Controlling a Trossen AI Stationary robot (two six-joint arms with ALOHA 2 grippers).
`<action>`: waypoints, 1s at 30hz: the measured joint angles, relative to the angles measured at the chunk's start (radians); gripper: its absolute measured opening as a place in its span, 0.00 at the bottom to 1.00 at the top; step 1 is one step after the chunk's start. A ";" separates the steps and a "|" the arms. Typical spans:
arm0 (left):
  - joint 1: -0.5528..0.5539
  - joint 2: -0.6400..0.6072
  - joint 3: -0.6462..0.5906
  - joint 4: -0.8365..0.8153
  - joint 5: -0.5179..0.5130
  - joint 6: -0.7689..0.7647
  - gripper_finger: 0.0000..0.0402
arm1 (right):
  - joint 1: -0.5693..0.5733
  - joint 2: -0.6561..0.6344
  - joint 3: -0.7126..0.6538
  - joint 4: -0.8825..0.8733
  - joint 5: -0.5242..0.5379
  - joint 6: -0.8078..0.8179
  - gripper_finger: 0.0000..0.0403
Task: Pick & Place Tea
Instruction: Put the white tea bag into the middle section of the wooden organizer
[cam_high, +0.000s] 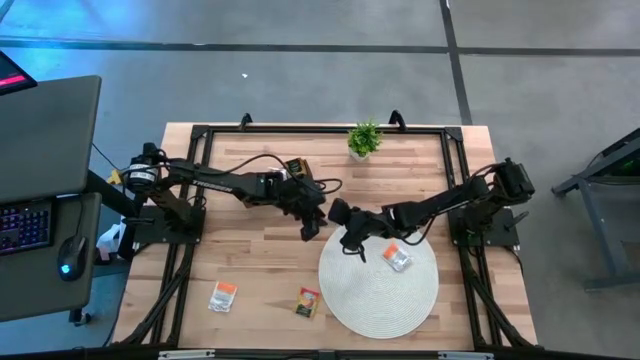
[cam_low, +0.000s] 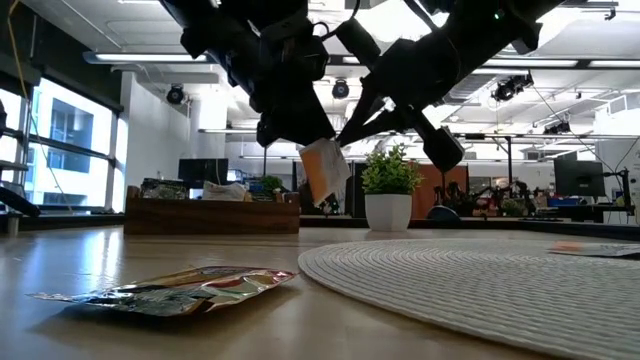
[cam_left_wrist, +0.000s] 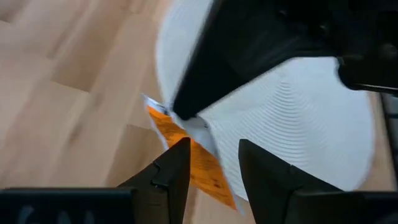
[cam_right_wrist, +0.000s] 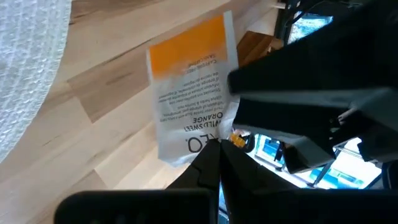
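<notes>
A white-and-orange tea sachet (cam_right_wrist: 186, 81) hangs in the air over the wood beside the round woven mat (cam_high: 370, 300). My right gripper (cam_right_wrist: 216, 152) is shut on it. My left gripper (cam_left_wrist: 214, 162) reaches in from the table's left; its fingers stand apart on either side of the sachet (cam_left_wrist: 199, 165), which slants through the gap. In the low view the sachet (cam_low: 325, 170) hangs tilted under both grippers. Another sachet (cam_high: 398, 258) lies flat on the mat. My right gripper pinches the sachet's white end (cam_right_wrist: 200, 144) at its edge, between its two shut fingers. It comes from the table's right, slanting down. The sachet is lifted clear of the table and tilted. My left gripper: whether its fingers (cam_left_wrist: 177, 162) touch the sachet, I cannot tell.
Two more sachets (cam_high: 222, 296) (cam_high: 307, 302) lie on the wood near the front edge; one shows in the low view's foreground (cam_low: 180, 288). A small potted plant (cam_high: 364, 140) stands at the far edge. A long wooden tray (cam_low: 212, 215) stands toward the far side of the table.
</notes>
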 joint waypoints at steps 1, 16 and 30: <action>0.000 0.000 0.000 0.000 -0.016 0.001 0.33 | -0.001 0.000 0.000 0.000 -0.003 0.000 0.00; 0.000 -0.002 0.000 -0.004 -0.044 0.021 0.01 | -0.001 0.000 0.000 0.070 -0.032 0.093 0.01; 0.000 -0.002 0.003 -0.019 -0.057 0.019 0.00 | 0.003 0.000 0.000 0.068 -0.001 0.299 0.01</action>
